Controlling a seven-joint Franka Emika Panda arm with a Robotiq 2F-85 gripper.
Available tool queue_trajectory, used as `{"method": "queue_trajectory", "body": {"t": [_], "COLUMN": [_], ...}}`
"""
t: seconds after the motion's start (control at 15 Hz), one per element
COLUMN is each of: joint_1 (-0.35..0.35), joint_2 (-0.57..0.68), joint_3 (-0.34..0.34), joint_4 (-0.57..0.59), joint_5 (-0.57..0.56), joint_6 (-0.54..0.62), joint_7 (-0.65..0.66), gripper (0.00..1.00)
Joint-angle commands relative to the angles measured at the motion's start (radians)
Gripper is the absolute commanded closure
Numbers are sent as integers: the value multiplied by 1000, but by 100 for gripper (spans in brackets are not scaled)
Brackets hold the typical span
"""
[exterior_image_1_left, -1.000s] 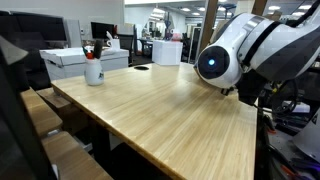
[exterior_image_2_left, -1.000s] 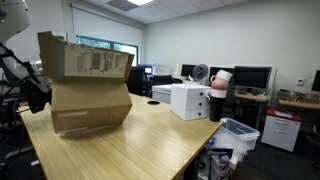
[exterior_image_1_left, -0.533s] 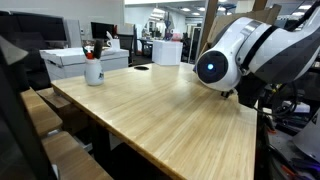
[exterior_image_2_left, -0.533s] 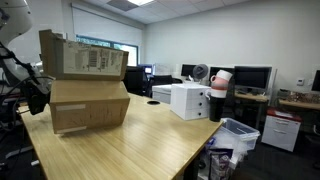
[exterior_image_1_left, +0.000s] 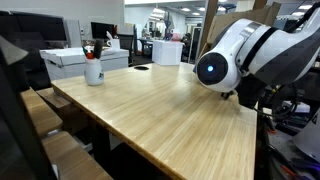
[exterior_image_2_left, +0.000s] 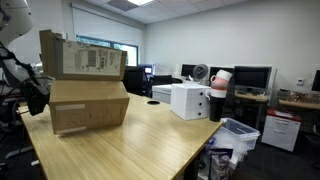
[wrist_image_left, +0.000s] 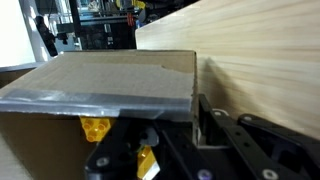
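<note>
A large brown cardboard box stands on the wooden table, its flaps raised. My arm reaches it from the side; in an exterior view the arm's big white joint fills the foreground and hides most of the box. In the wrist view my gripper has its black fingers on either side of the thin edge of a box flap sealed with grey tape, and is shut on it. Yellow items show in the dark under the flap.
A white mug with pens and a white box stand at the table's far end. A white box sits at the table's other edge, with a bin on the floor beyond. Desks with monitors fill the room behind.
The box's raised flap has shifted slightly to a more upright position, and the arm's joint has dropped a little lower. Little has moved in the last half second.
</note>
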Motion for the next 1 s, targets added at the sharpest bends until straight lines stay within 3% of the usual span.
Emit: {"method": "queue_trajectory", "body": {"t": [0.0, 0.93], "joint_1": [16, 25], "joint_2": [-8, -6], "joint_3": [-3, -4], "joint_4": [-2, -6], "joint_5": [-16, -35], "joint_6": [-13, -5], "joint_7": [19, 28], "gripper": [93, 94]}}
